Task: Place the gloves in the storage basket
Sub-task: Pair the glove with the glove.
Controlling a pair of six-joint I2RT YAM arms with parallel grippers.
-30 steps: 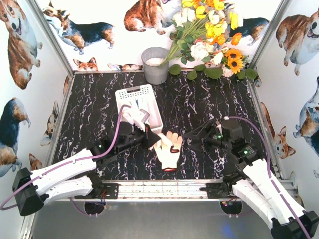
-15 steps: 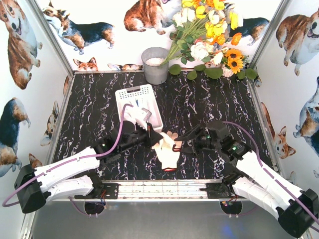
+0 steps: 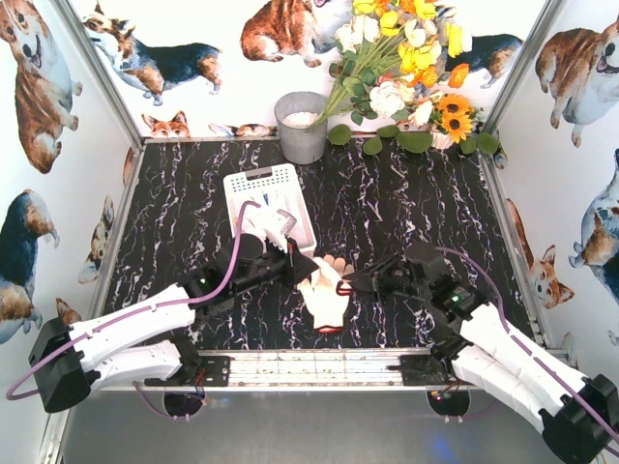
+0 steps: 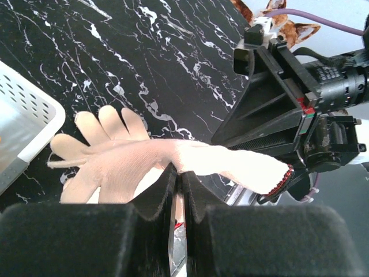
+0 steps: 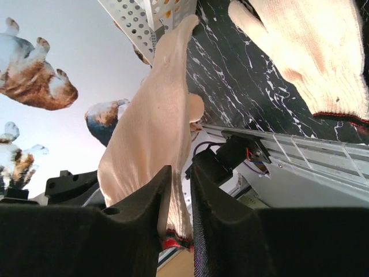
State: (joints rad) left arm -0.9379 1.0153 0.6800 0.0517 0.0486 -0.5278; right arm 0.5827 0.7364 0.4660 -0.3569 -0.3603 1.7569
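Transfer step: left tool (image 4: 177, 183) and right tool (image 5: 180, 174) each pinch the same beige glove (image 4: 138, 164). Next, one must release, other carries to basket (image 3: 261, 174); knit glove (image 5: 311, 52) outstanding

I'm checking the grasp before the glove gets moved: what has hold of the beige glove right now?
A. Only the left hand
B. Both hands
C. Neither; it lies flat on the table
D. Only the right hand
B: in the left wrist view the left hand is pinched on the beige glove mid-length. In the right wrist view the right hand is closed on the glove near its red-trimmed cuff.
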